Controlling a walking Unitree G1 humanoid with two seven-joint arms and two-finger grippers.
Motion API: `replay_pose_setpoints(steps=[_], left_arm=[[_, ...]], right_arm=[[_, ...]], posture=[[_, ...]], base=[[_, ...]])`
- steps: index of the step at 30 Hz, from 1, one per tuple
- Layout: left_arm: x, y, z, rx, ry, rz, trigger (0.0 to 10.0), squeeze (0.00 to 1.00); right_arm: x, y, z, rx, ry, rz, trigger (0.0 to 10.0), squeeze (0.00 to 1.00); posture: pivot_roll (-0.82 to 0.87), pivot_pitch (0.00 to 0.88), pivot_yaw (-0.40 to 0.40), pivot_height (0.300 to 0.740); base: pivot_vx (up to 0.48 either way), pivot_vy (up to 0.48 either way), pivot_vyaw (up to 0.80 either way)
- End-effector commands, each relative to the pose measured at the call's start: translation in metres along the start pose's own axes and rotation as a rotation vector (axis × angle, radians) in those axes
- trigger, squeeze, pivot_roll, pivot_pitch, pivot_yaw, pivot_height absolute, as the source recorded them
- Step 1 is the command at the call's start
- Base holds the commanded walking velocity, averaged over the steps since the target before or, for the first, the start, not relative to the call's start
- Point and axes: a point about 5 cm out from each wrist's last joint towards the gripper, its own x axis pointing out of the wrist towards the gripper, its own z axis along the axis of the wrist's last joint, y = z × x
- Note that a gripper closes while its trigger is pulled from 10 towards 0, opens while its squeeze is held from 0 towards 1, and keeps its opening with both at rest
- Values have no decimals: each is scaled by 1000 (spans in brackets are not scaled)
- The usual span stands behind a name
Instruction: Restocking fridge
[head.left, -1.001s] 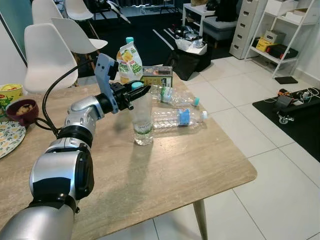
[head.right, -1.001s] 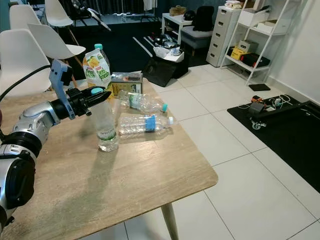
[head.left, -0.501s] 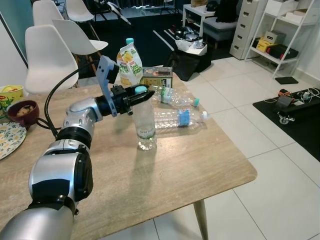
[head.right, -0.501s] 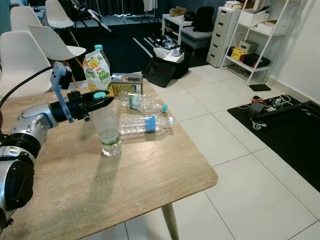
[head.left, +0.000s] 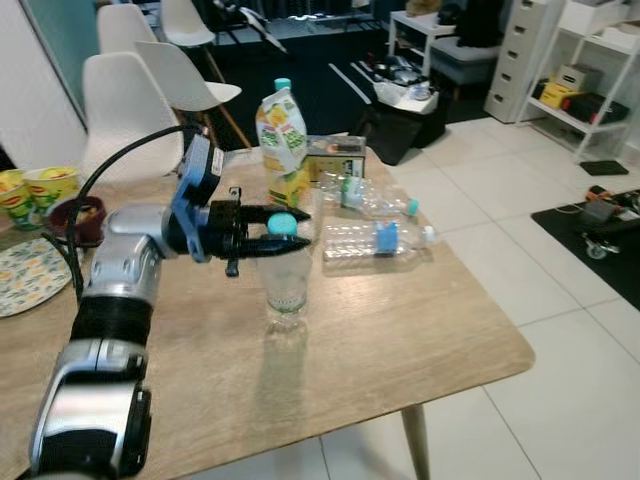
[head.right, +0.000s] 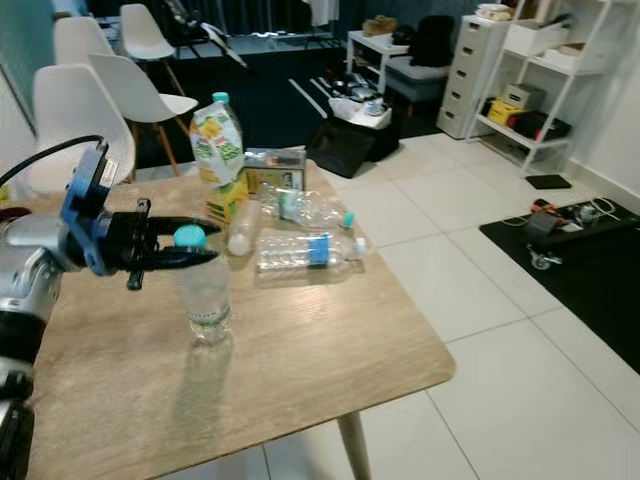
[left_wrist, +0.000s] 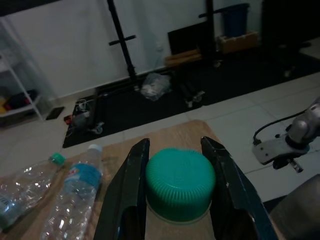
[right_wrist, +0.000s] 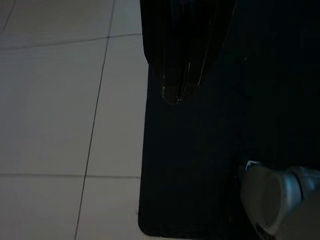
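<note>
Near the middle of the table (head.left: 400, 340), in the left eye view, an upright bottle (head.left: 285, 280) stands with the left gripper (head.left: 285, 222) reaching in level from the left edge side, its fingers on either side of the teal cap (head.left: 282, 223). Toward the far edge lie three more bottles on their sides (head.left: 375, 238) and (head.left: 375, 198), beside a juice pouch (head.left: 281, 135) and a small carton (head.left: 335, 157). A bowl (head.left: 75, 215) and a plate (head.left: 25, 275) sit by the left edge.

The right eye view shows the same hold: the black fingers straddle the cap, and the bottle's base rests on the wood, apart from the lying bottles.

In the left wrist view the cap sits squarely between the two fingers (left_wrist: 227, 185), which are narrowed to about its width and seem to touch it on both sides. I judge this a cap-level grasp being secured. To do it well, the pinch should sit just under the cap's rim at the neck, so the bottle hangs rather than slips, then lift straight up, clear of the lying bottles.

The right wrist view is dark; the right gripper (right_wrist: 176, 92) hangs idle over floor tiles and a dark mat, fingertips together.
</note>
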Motion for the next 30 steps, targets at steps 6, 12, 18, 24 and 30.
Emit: replay_pose_setpoints(steps=[6,12,18,24,30], left_arm=[[17,-23,-7,-71,-105,12,10000,0],[27,-47,-14,-169,-124,18,10000,0],[29,-55,-17,-197,-114,17,10000,0],[32,-60,-13,-217,-115,30,10000,0],[37,-65,-18,-245,-118,33,10000,0]], right_arm=[[1,6,-4,18,34,6,10000,0],[1,8,-3,19,41,6,10000,0],[2,8,0,20,33,4,10000,0],[3,9,5,14,24,9,10000,0],[3,10,6,15,25,14,10000,0]], posture=[[-17,0,-4,740],[-4,0,-6,740],[4,0,-4,740],[13,0,-4,740],[13,0,-3,740]], base=[[0,0,0],[0,0,0],[-208,0,0],[-363,0,0],[-163,0,0]])
